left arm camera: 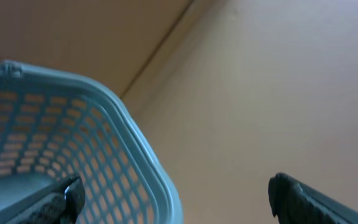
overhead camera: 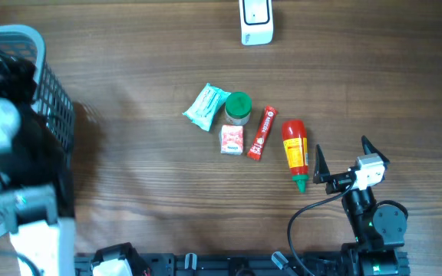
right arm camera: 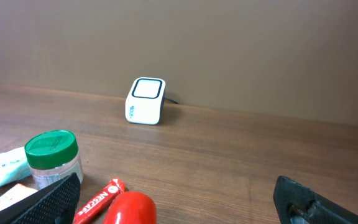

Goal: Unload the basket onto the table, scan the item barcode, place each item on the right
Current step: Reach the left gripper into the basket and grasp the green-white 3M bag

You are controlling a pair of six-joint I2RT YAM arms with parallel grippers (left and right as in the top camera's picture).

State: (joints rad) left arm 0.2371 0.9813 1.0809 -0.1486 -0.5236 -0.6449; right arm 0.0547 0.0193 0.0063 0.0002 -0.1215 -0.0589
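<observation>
Overhead: right fingers [overhead camera: 320, 165] spread wide beside the sauce bottle [overhead camera: 295, 148].

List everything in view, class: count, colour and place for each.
barcode scanner: one, white, far edge
basket: one, pale blue, left
jar: one, green lid, middle
packet: one, teal, left of jar
small packet: one, pink-white, near side of jar
stick packet: one, red, right of jar
sauce bottle: one, red, green cap, rightmost
table: one, brown wood, under everything
left gripper: one, black, jaws open, at basket
right gripper: one, black, jaws open, beside sauce bottle
</observation>
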